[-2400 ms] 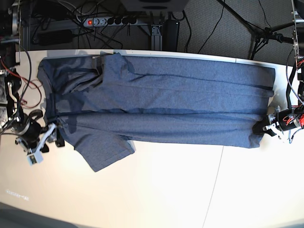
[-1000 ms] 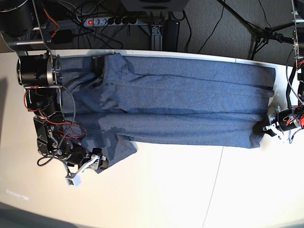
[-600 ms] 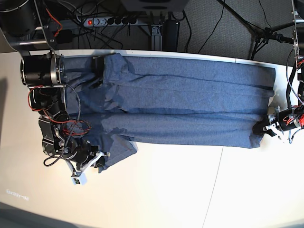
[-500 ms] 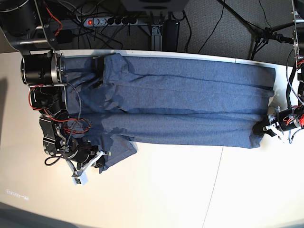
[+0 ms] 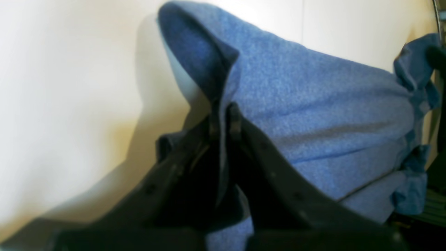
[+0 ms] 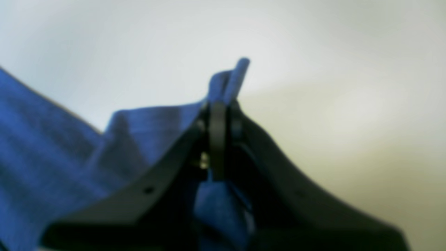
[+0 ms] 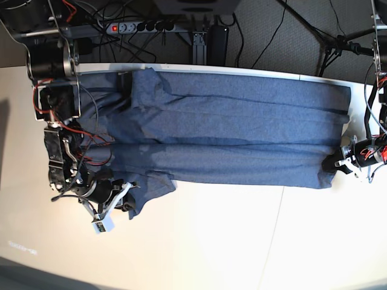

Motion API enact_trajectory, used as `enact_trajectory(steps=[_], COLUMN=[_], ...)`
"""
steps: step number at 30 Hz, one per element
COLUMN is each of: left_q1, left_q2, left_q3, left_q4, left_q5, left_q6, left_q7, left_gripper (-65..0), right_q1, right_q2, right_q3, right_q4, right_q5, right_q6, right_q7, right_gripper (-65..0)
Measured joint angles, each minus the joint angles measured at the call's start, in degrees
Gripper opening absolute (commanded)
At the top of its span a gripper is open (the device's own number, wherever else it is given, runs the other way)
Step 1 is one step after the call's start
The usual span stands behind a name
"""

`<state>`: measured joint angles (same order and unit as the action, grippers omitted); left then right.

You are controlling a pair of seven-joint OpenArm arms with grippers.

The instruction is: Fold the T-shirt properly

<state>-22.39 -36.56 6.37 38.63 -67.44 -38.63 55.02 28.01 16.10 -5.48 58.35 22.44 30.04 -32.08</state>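
Observation:
The slate-blue T-shirt lies spread plain side up across the back of the white table, neck end at the left. My right gripper is shut on the edge of the near sleeve at the shirt's lower left. The right wrist view shows its fingers pinching a raised fold of blue cloth. My left gripper is shut on the hem corner at the far right. In the left wrist view its fingers clamp a lifted fold of the shirt. No lettering shows.
A power strip with a red switch, cables and stand legs sit on the floor behind the table. The right arm's motors and wires lie over the shirt's left end. A thin seam runs down the tabletop.
My right arm has swung in from the left table edge over the shirt's neck end, and its gripper has taken hold of the near sleeve's edge. The left arm has not moved.

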Motion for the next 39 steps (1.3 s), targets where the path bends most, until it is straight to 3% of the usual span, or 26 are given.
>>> enact_trajectory(steps=[5,12,19,28,39], left_q1=[0.0,0.0,-0.2,-0.2,-0.2], left_q2=[0.0,1.4,3.2,3.2,3.2], left_q3=[0.0,0.0,-0.1,-0.1,-0.1], left_q4=[0.0,0.0,0.0,0.0,0.0], left_q5=[0.0,-0.1,-0.3,-0.3,-0.3], left_q6=[0.0,0.0,0.0,0.0,0.0], left_q7=[0.0,-0.3,-0.5,-0.6,-0.6], left_gripper=[-65.0,-65.0,-65.0,-65.0,-65.0], right_q1=[-8.5,-21.2,-30.6,-35.4,-41.7], right_q2=[4.5,10.6,15.1,18.4,18.5], right_q3=[-0.1,-0.2,-0.2,-0.2,-0.2], right_q4=[14.8,34.9,44.1,46.0,54.3], right_q5=[5.4,7.6,7.3,7.2,4.0], right_q6=[0.4,0.7,0.7,0.7,0.7], right_q7=[-1.3,-1.8,-2.2,-2.3,-2.3], right_gripper=[-65.0,-65.0,-65.0,-65.0,-65.0])
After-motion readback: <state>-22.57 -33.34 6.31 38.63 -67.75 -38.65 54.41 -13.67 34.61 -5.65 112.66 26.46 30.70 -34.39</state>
